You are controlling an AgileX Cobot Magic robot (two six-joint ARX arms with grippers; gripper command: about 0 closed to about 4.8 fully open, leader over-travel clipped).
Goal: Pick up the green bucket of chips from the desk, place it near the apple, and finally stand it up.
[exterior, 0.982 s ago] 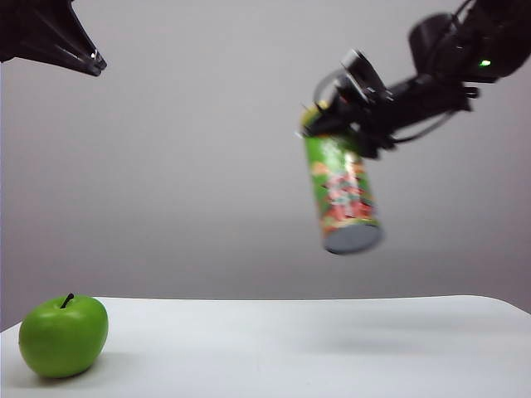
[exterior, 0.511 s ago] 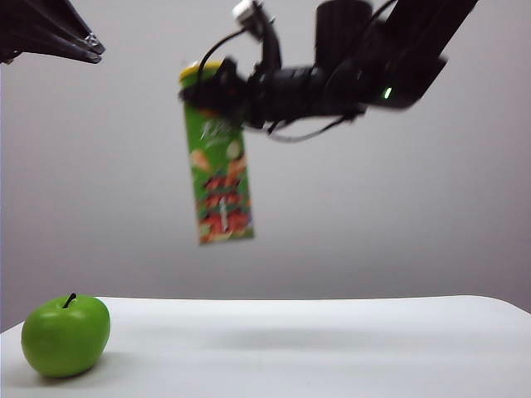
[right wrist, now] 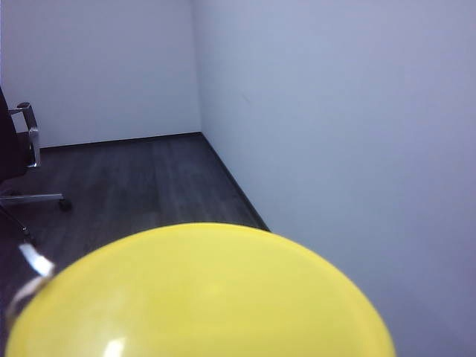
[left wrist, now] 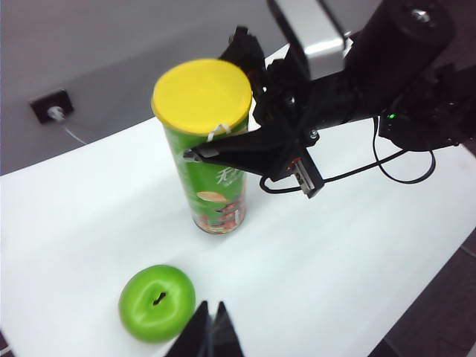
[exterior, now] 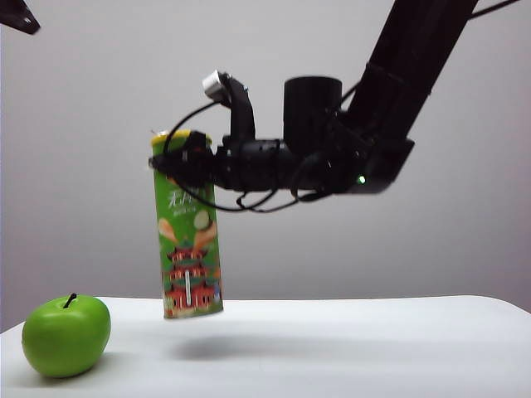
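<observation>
Two things sit over the white desk [exterior: 348,348]: the apple [exterior: 66,335] resting near its left front corner, and the green bucket of chips [exterior: 187,225] hanging in the air just to the right of the apple. The can is almost upright, lid up, leaning a little. In the exterior view its bottom rim looks clear of the desk, with a soft shadow under it. From the left wrist view the bottom cannot be told apart from the surface. The apple and the can are near each other but not touching.

Most of the desk to the right of the can lies bare up to the far right edge. The front edge runs out of the picture. In the left wrist view the desk's far edge meets a grey wall with a socket and a white cable.

The right gripper [exterior: 178,162] reaches in level from the right and pinches the can just under its yellow lid, one finger [left wrist: 245,152] on each side. The right wrist view shows only the lid [right wrist: 201,297], wall, floor and part of an office chair.

The left gripper [left wrist: 210,336] hangs high above the apple, at the upper left corner of the exterior view, fingers pressed together and holding nothing.
</observation>
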